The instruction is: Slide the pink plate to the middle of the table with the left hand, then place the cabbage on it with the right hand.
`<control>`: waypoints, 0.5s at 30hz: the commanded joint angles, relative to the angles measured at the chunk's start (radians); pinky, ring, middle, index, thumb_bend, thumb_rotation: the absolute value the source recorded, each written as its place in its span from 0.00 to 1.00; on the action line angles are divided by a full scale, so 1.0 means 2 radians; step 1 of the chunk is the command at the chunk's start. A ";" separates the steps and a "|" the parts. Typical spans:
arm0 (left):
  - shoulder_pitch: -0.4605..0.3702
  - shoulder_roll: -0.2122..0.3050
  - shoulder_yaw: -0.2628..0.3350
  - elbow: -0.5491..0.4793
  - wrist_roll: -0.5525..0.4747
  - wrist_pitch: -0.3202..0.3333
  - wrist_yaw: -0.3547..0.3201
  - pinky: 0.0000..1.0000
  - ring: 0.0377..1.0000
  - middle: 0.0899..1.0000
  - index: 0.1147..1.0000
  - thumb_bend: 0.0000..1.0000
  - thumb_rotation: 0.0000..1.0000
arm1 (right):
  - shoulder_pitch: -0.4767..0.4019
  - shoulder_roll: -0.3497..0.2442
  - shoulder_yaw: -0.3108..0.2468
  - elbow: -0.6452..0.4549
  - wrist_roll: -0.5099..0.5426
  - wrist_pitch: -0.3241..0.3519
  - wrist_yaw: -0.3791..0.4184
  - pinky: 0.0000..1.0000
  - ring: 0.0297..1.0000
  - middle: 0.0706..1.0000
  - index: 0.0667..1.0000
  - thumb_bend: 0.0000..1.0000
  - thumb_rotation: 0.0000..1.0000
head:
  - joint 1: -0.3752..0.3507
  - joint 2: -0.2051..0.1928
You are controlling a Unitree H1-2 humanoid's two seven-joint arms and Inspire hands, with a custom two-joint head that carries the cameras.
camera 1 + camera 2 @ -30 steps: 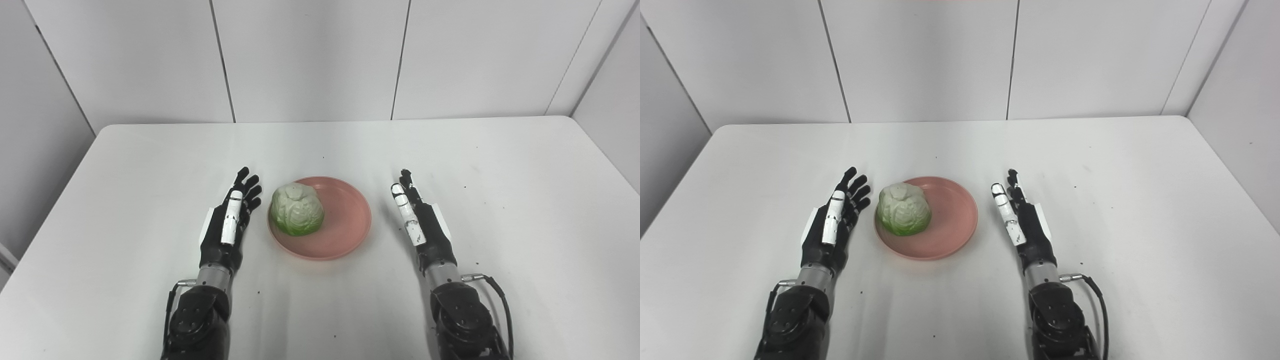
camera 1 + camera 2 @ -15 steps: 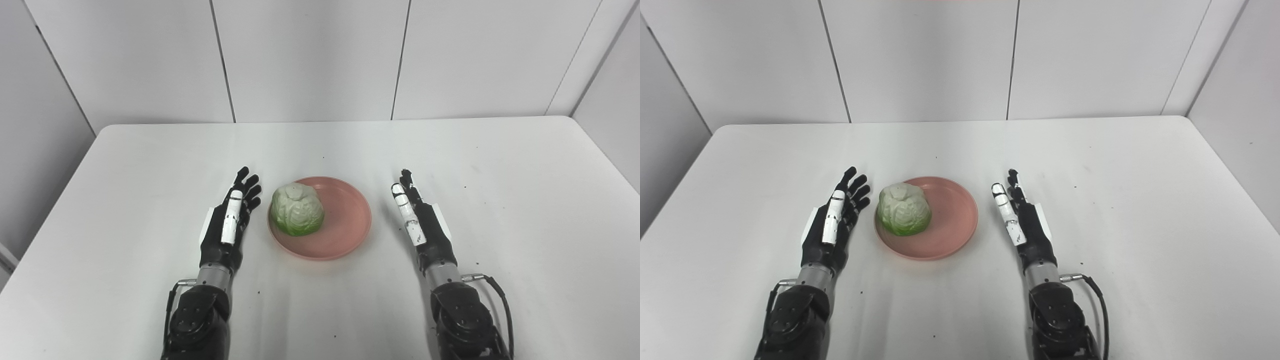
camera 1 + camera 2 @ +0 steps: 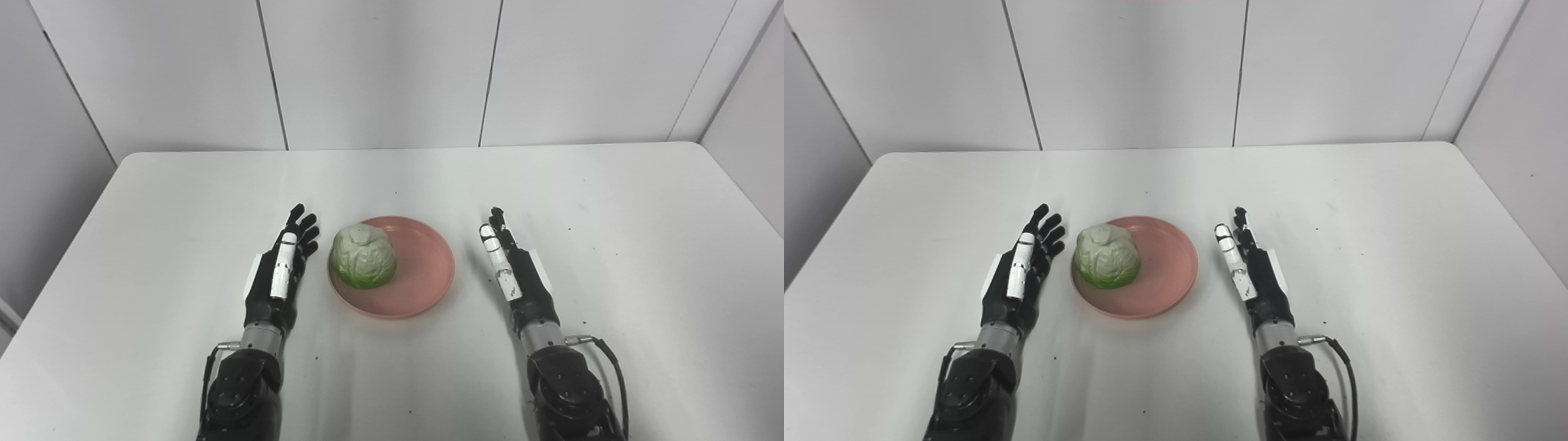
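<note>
A pink plate lies near the middle of the white table. A pale green cabbage rests on the plate's left half, reaching its left rim. My left hand lies on the table just left of the plate, fingers stretched forward and apart, holding nothing. Right of the plate, a small gap away, my right hand stands on its edge with straight fingers, also holding nothing. Neither hand touches the plate or the cabbage.
Grey panelled walls close the table's far side and both flanks. Small dark specks dot the tabletop near my right wrist. A cable loops off the right forearm.
</note>
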 commanded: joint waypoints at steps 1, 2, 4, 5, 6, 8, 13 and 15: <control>0.013 0.000 0.002 0.018 -0.004 0.011 -0.001 0.94 0.93 0.92 0.92 0.39 1.00 | -0.011 0.005 -0.002 -0.004 0.004 0.004 -0.002 0.99 1.00 1.00 1.00 0.43 1.00 | 0.000 0.000; 0.013 0.000 0.002 0.019 -0.004 0.010 -0.001 0.94 0.93 0.93 0.92 0.39 1.00 | -0.011 0.004 -0.002 -0.004 0.004 0.003 -0.002 0.99 1.00 1.00 1.00 0.43 1.00 | 0.001 0.000; 0.013 0.000 0.002 0.020 -0.004 0.009 -0.001 0.94 0.93 0.93 0.93 0.39 1.00 | -0.011 0.004 -0.002 -0.003 0.004 0.003 -0.002 0.99 1.00 1.00 1.00 0.43 1.00 | 0.001 0.000; 0.013 0.000 0.002 0.019 -0.004 0.009 -0.001 0.94 0.93 0.92 0.92 0.39 1.00 | -0.011 0.004 -0.002 -0.002 0.003 0.002 -0.002 0.99 1.00 1.00 1.00 0.43 1.00 | 0.001 -0.001; 0.013 0.000 0.001 0.019 -0.003 0.010 0.000 0.93 0.93 0.92 0.92 0.39 1.00 | -0.011 0.003 -0.001 -0.001 0.003 0.001 -0.002 0.99 1.00 1.00 1.00 0.42 1.00 | 0.001 -0.001; 0.012 0.000 0.001 0.019 -0.002 0.010 0.000 0.93 0.93 0.92 0.92 0.39 1.00 | -0.012 0.002 -0.001 0.000 0.002 -0.002 -0.001 0.99 1.00 1.00 1.00 0.42 1.00 | 0.002 -0.001; 0.011 -0.001 0.002 0.023 -0.004 0.009 -0.001 0.94 0.93 0.92 0.92 0.40 1.00 | -0.011 0.002 -0.001 -0.001 0.002 0.002 -0.002 0.99 1.00 1.00 1.00 0.42 1.00 | 0.002 -0.001; 0.011 0.000 0.002 0.024 -0.003 0.009 0.000 0.94 0.93 0.92 0.92 0.40 1.00 | -0.011 0.003 -0.001 -0.002 0.002 0.004 -0.002 0.99 1.00 1.00 1.00 0.42 1.00 | 0.002 -0.001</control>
